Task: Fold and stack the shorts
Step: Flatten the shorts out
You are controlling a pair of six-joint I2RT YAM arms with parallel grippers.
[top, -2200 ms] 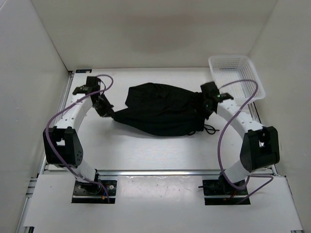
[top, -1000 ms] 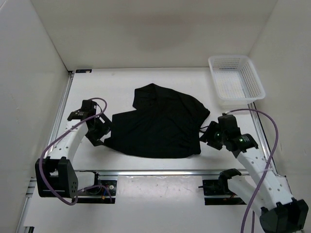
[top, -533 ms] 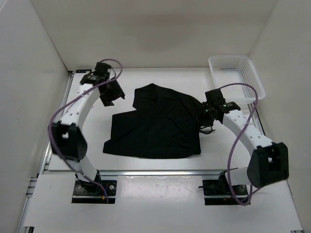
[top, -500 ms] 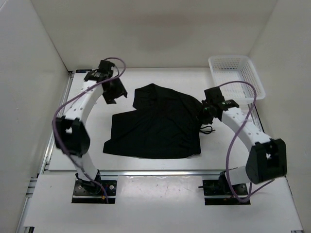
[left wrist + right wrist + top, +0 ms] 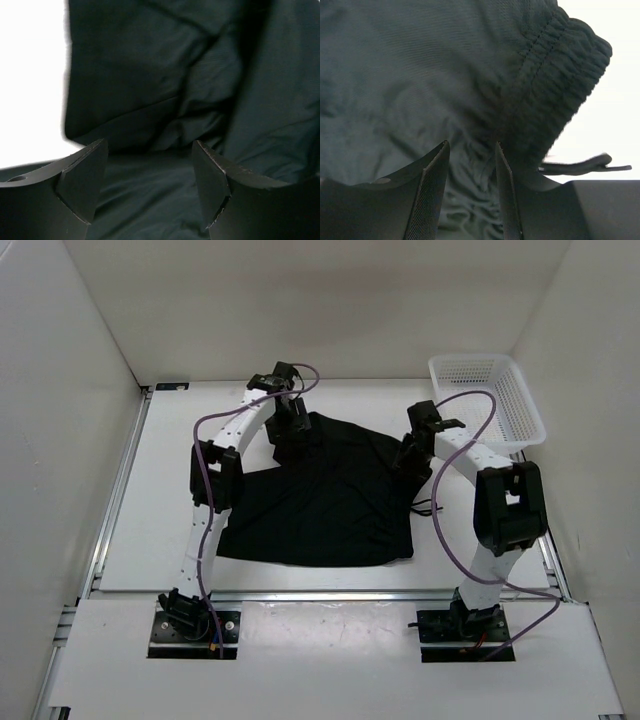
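The left claw (image 5: 150, 145) hangs released over the far-left corner of the black shorts (image 5: 330, 500), which lie spread mid-surface (image 5: 170, 490). It should probably drop and pinch the fabric's edge (not a loose wrinkle). The right claw (image 5: 470, 145), jaws parted and empty, sits over the elastic waistband (image 5: 560, 75). It should bite the band, clear of the drawstring (image 5: 585, 164), then both should lift evenly.

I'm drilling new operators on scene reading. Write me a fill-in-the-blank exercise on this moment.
1. The black soft fabric shorts lie ___ (inside or outside) the white plastic mesh basket.
2. The basket stands at the table's far ___ corner.
3. The left gripper is ___ (open or shut) over the shorts.
4. The right gripper is at the shorts' elastic ___.
Answers: outside; right; open; waistband.
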